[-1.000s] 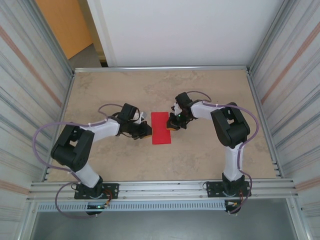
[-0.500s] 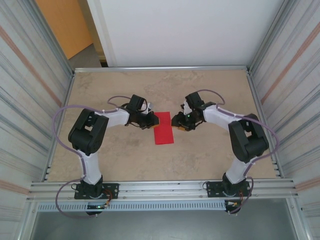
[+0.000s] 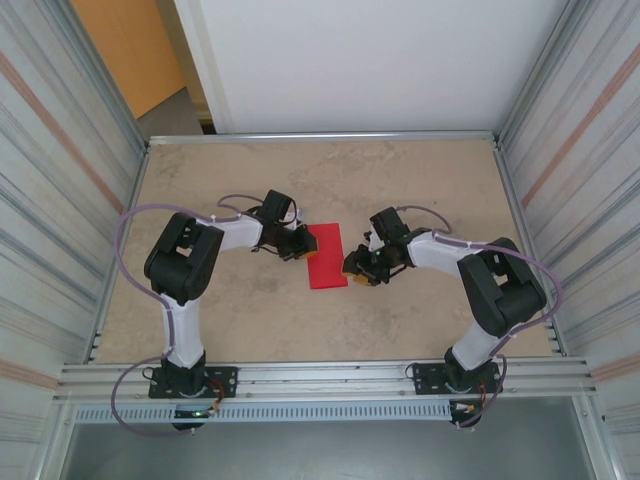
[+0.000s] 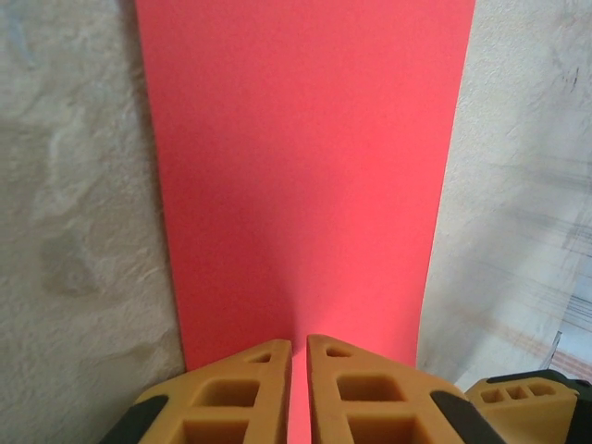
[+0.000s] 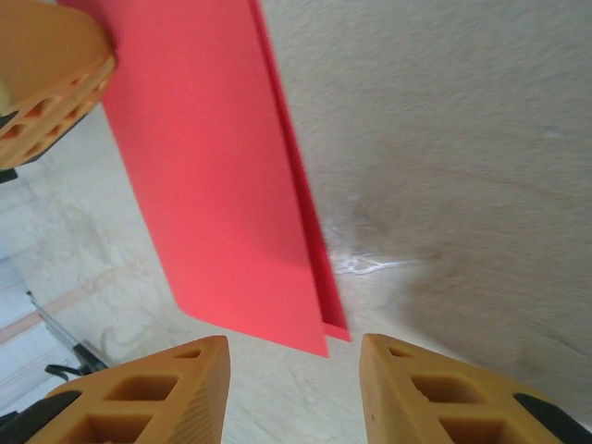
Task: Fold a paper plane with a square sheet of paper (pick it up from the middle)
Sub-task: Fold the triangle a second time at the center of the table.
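The square sheet of paper [image 3: 325, 255] is bright red and lies flat on the table, folded in half into a narrow two-layer rectangle. Its two layers sit slightly offset at the near right corner [image 5: 326, 326]. A paper plane is out of view. My left gripper [image 3: 303, 243] is shut, its tips down on the sheet's left edge [image 4: 298, 347]. Red paper [image 4: 305, 166] stretches away in front of them. My right gripper [image 3: 358, 268] stands open just off the near right corner, low over the table, nothing between its fingers [image 5: 294, 370].
The beige stone-patterned table [image 3: 420, 180] is walled by metal rails at left, right and back. The left gripper's orange finger [image 5: 46, 74] shows beyond the sheet in the right wrist view. Part of the right gripper [image 4: 527, 393] shows in the left wrist view.
My right gripper opened, came off the sheet's right edge and drew toward its near right corner. My left gripper moved right onto the sheet's left edge and stayed shut.
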